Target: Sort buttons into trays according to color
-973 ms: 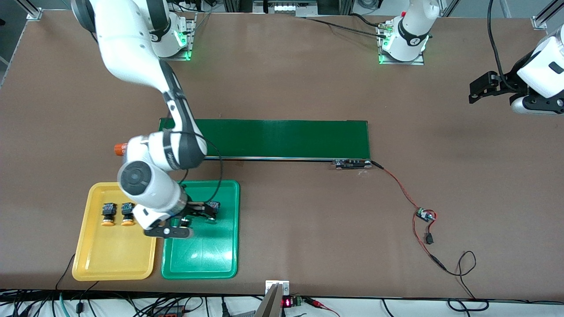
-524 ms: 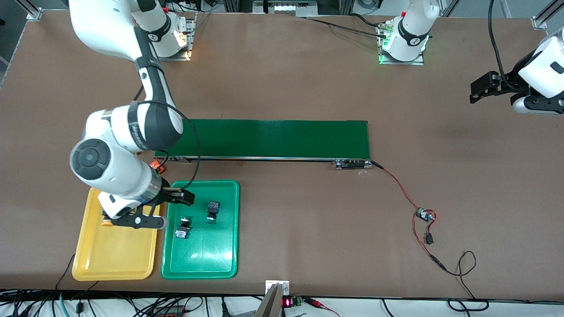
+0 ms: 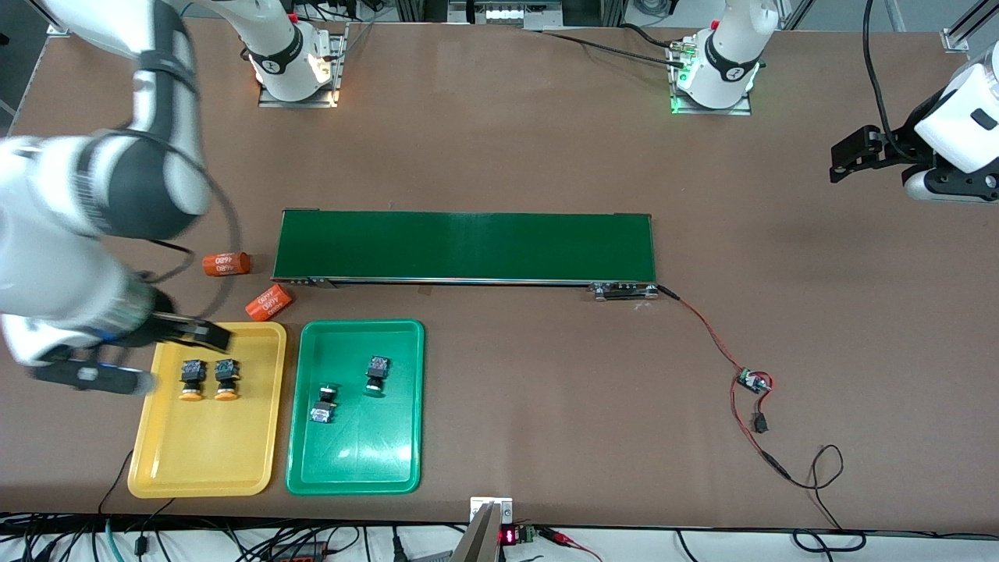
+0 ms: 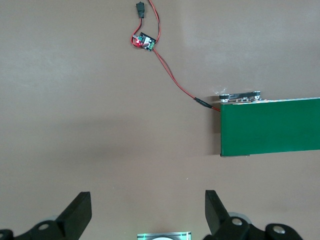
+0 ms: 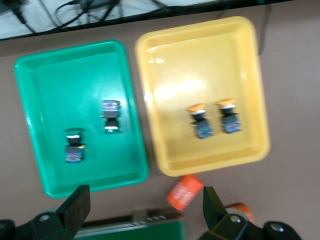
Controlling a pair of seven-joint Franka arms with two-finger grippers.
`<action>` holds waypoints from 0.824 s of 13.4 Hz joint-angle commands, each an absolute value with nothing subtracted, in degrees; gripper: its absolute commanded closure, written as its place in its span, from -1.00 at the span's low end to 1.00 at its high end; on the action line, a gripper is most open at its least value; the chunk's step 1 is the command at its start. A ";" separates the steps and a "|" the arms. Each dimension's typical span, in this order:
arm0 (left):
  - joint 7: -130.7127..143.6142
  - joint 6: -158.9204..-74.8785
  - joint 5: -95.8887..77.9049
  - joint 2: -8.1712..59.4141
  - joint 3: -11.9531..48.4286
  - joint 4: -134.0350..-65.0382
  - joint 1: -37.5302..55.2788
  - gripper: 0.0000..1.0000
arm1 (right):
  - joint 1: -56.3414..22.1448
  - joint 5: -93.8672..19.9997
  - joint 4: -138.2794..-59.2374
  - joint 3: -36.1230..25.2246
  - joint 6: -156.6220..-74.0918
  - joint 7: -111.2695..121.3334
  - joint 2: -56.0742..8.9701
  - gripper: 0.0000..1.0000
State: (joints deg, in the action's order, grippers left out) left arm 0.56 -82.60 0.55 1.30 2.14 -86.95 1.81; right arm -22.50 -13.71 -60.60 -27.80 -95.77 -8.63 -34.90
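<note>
A brown table (image 3: pixel 499 156) fills the front view, with a long dark-green belt (image 3: pixel 464 246) across its middle. My right gripper (image 3: pixel 136 355) hangs over the table edge of the yellow tray (image 3: pixel 204 468) at the right arm's end, fingers spread wide and holding nothing. Two yellow-capped buttons (image 3: pixel 207 378) sit side by side in that tray; two green-capped buttons (image 3: pixel 351 388) lie in the green tray (image 3: pixel 355 476) just beside it. My left gripper (image 3: pixel 855 152) waits over bare table at the left arm's end, also wide and empty. Two orange cylinders (image 3: pixel 248 282) lie between the belt and the yellow tray, each printed "4680". A red wire (image 3: pixel 706 332) runs from the belt's end to a small circuit board (image 3: pixel 754 382).

In the left wrist view I see my open fingers (image 4: pixel 77 215), bare table, the belt's end (image 4: pixel 270 132) and the board (image 4: pixel 142 42).

In the right wrist view both trays lie under my wide fingers (image 5: pixel 75 207): yellow caps in the yellow tray (image 5: pixel 250 60), green ones in the green tray (image 5: pixel 40 100), one orange cylinder (image 5: pixel 184 192) close by.

I judge the sorting done, every cap matching its tray. To finish well, I should lift clear without brushing a tray rim and leave the cylinders alone.
</note>
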 commanded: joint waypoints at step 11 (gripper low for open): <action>-0.35 -80.77 0.62 1.93 1.76 -85.25 1.14 -1.00 | -1.12 -0.37 -87.07 -10.55 -92.44 3.52 -4.33 -1.00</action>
State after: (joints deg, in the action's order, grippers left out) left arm 0.56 -82.19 0.55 1.30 2.14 -86.88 1.40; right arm 0.96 -2.88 -79.07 -11.29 -88.23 2.75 -10.33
